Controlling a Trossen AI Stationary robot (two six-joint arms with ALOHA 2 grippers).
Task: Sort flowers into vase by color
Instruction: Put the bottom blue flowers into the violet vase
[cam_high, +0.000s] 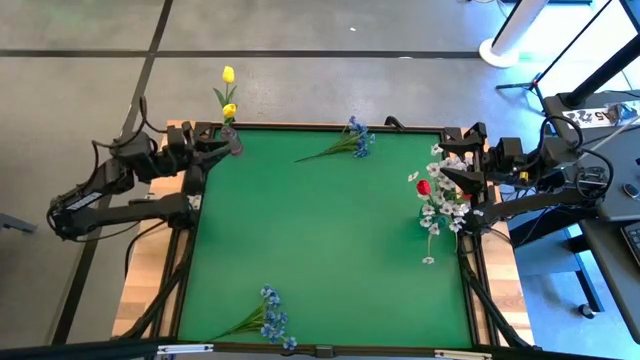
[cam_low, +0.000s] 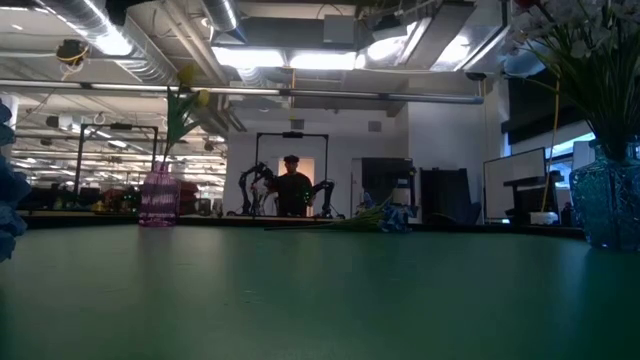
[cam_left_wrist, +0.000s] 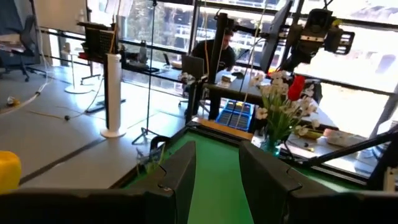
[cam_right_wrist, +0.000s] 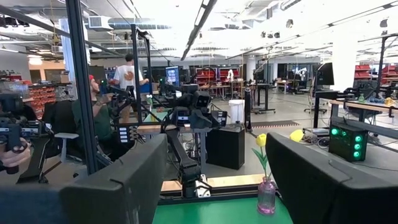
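Observation:
A small pink vase (cam_high: 232, 142) stands at the table's far left corner with two yellow tulips (cam_high: 228, 90); it also shows in the low view (cam_low: 158, 196) and the right wrist view (cam_right_wrist: 266, 194). A blue-teal glass vase (cam_low: 608, 205) at the right edge holds white sprays (cam_high: 445, 212) and a red tulip (cam_high: 423, 187). One blue bunch (cam_high: 352, 140) lies near the far edge, another (cam_high: 270, 318) near the near edge. My left gripper (cam_high: 212, 148) (cam_left_wrist: 217, 180) is open, raised well above the table. My right gripper (cam_high: 450, 172) (cam_right_wrist: 214, 180) is open above the white sprays.
The middle of the green table (cam_high: 330, 230) is bare felt. Wooden rails and black frame corners (cam_high: 185, 130) edge it. Beyond the far edge a person (cam_low: 292, 185) stands by another robot; seated people show in the wrist views.

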